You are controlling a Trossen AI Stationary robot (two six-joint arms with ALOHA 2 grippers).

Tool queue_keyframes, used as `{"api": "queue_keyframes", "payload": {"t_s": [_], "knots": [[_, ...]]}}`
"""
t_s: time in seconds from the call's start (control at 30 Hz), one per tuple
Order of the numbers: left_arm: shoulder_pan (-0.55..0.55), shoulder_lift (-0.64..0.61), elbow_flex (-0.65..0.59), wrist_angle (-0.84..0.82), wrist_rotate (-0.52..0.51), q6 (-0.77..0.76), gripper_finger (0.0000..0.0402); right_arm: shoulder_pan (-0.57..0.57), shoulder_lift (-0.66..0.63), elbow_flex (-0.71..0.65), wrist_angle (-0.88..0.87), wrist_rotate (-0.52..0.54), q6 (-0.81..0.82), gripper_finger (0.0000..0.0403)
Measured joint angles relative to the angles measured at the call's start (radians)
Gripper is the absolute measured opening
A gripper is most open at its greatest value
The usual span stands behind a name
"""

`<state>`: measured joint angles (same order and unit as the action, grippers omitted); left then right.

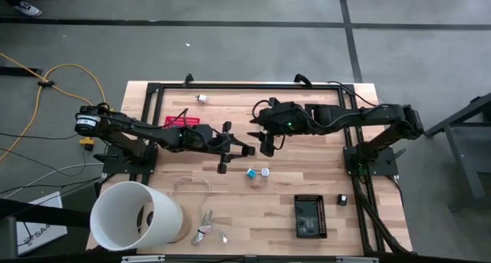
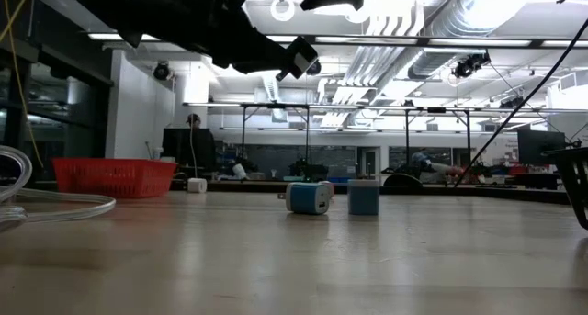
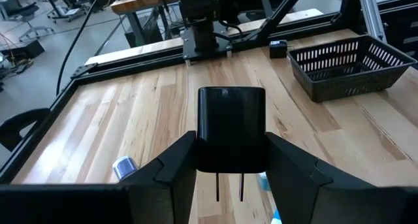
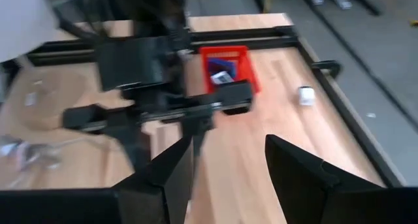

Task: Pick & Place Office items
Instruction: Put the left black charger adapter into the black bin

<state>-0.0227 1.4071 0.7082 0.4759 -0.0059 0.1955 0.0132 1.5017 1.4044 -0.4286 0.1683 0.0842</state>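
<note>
Black plug (image 3: pixel 231 129) gripped in left claw (image 3: pixel 231 160), above desk (image 1: pixel 307 171). Blue blocks (image 1: pixel 257 173) lie just below it. Right claw (image 4: pixel 225 162) open, empty, facing left claw.

Black blocky plug adapter (image 3: pixel 231 128) with two thin metal prongs, held upright between the left gripper's (image 3: pixel 232 178) fingers, above the tabletop. Small blue block (image 1: pixel 251 172) and white-and-blue rounded piece (image 1: pixel 265 172) lie side by side mid-table. Small white piece (image 1: pixel 203 99) at far edge. Small black block (image 1: pixel 342 200) beside dark mesh basket (image 1: pixel 311 216).
</note>
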Motion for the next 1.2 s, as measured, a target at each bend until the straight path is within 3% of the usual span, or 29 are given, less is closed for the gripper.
{"api": "queue_keyframes", "payload": {"t_s": [0.27, 0.47, 0.83, 1.2], "knots": [[0.000, 0.000, 0.000, 0.000, 0.000, 0.000, 0.0151, 0.000, 0.000, 0.000, 0.004, -0.207, -0.008, 0.0178], [0.000, 0.000, 0.000, 0.000, 0.000, 0.000, 0.0152, 0.018, 0.000, 0.000, -0.090, -0.268, -0.059, 0.0178], [0.000, 0.001, 0.000, -0.001, 0.000, 0.000, 0.0152, 0.074, 0.038, 0.000, -0.166, -0.038, -0.101, 0.0178], [0.000, 0.001, 0.000, -0.004, 0.000, 0.000, 0.0152, 0.114, 0.110, 0.004, -0.204, 0.036, -0.107, 0.0178]]}}
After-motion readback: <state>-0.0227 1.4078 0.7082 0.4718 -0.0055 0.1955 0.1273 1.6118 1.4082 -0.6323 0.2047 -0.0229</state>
